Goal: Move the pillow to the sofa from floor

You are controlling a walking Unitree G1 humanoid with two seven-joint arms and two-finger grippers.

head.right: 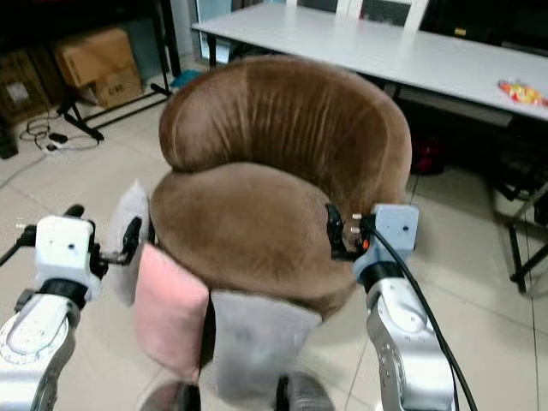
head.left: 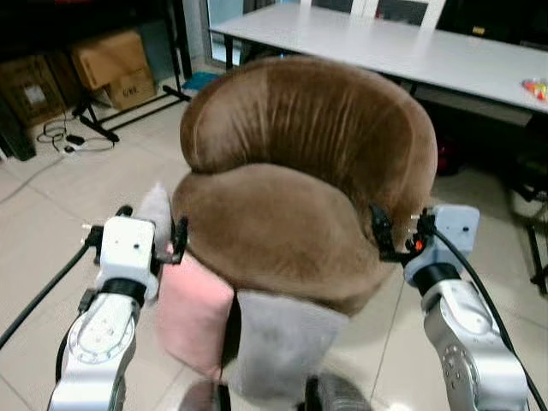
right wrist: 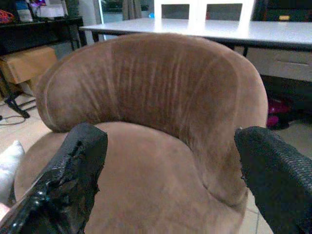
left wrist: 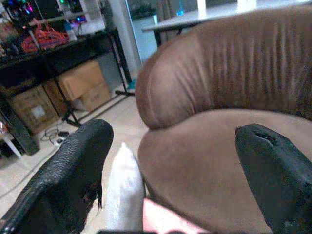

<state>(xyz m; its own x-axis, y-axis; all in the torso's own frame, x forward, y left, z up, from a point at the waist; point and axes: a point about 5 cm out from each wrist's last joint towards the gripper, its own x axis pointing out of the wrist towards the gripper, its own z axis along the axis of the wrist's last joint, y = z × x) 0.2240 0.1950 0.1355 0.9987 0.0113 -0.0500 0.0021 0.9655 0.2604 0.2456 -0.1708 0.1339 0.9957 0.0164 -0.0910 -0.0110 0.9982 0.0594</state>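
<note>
A round brown velvet sofa chair stands right in front of me. Three pillows lean upright against its front on the floor: a pink pillow, a grey pillow beside it, and a white pillow at the chair's left side. My left gripper is raised at the chair's left edge, just above the pink and white pillows, open and holding nothing. At the chair's right edge my right gripper is also open and empty. In the wrist views the black fingers stand wide apart in front of the seat.
A long white table runs behind the chair, with a small colourful object on its right end. Cardboard boxes and a black rack stand at the back left, with cables on the tiled floor. Dark furniture legs are at the right.
</note>
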